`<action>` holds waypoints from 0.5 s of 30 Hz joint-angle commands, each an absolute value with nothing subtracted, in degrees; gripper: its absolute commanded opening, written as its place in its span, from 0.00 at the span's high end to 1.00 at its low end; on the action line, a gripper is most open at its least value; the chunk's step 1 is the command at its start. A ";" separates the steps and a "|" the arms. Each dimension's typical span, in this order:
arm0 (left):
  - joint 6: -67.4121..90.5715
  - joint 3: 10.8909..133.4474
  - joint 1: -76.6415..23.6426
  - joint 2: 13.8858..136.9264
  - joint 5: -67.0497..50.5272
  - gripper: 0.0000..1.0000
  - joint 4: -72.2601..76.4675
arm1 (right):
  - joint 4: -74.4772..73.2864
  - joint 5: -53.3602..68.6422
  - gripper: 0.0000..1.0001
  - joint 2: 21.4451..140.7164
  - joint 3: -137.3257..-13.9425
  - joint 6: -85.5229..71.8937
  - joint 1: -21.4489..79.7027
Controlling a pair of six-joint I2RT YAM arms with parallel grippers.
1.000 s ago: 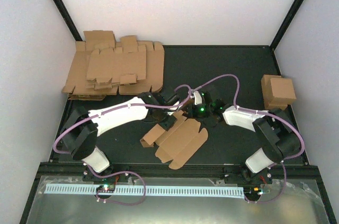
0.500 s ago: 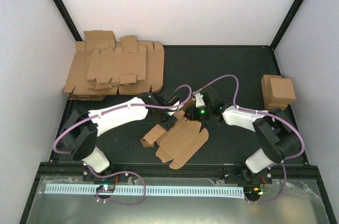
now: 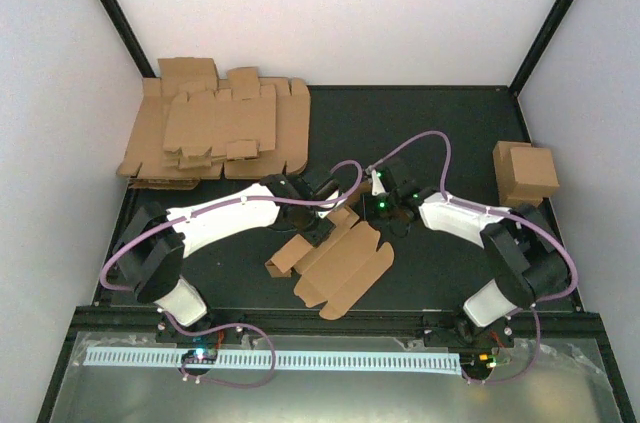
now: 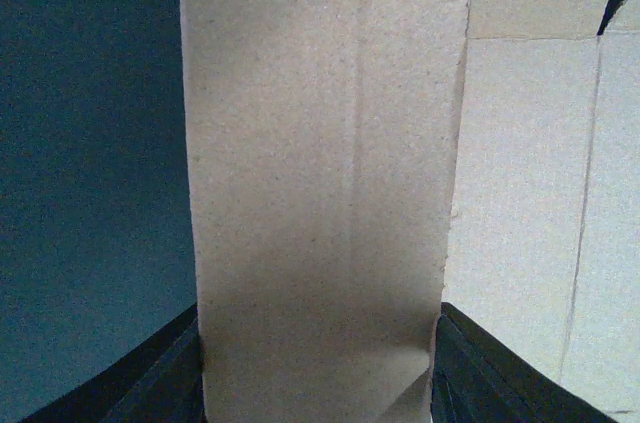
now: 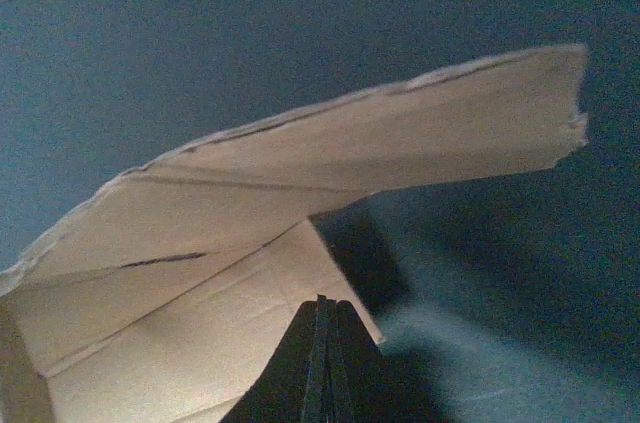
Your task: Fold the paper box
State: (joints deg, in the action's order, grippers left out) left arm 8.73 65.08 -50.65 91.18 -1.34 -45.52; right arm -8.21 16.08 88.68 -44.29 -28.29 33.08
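Just changed: the right gripper (image 5: 322, 341) has moved down and a little back from the far flap of the paper box (image 3: 340, 265). The blank itself has not shifted.
Meaning for the task: we judge this an early fold. One flap is lifted and most of the blank lies flat.
Left gripper (image 4: 320, 358): the fingers (image 4: 165, 383) stand half spread, with a cardboard panel filling the gap between them, so we read it as held.
Right gripper: the fingers are pressed tight together with nothing between them, the tip just under the raised flap.
Paper box: it sits mid-table (image 3: 440, 133), between the two arms.
Count: we see one box in work and one pile of flat blanks (image 3: 215, 133) at far left, sheets too many to tell. The folded boxes (image 3: 527, 173) at far right look like two.
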 commanded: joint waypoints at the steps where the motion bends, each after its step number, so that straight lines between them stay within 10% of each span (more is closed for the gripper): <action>1: 8.22 65.39 -50.98 90.60 -1.18 0.45 -45.26 | -9.99 10.63 0.98 90.37 -46.31 -26.61 33.14; 15: 8.09 65.61 -50.73 90.43 -0.94 0.44 -44.89 | -9.84 5.85 0.98 96.35 -48.85 -24.59 33.10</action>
State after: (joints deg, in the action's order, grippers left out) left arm 8.67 65.08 -50.65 91.18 -1.30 -45.47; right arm -10.13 8.25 94.72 -46.89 -25.89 33.08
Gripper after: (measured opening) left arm 0.558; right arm 0.018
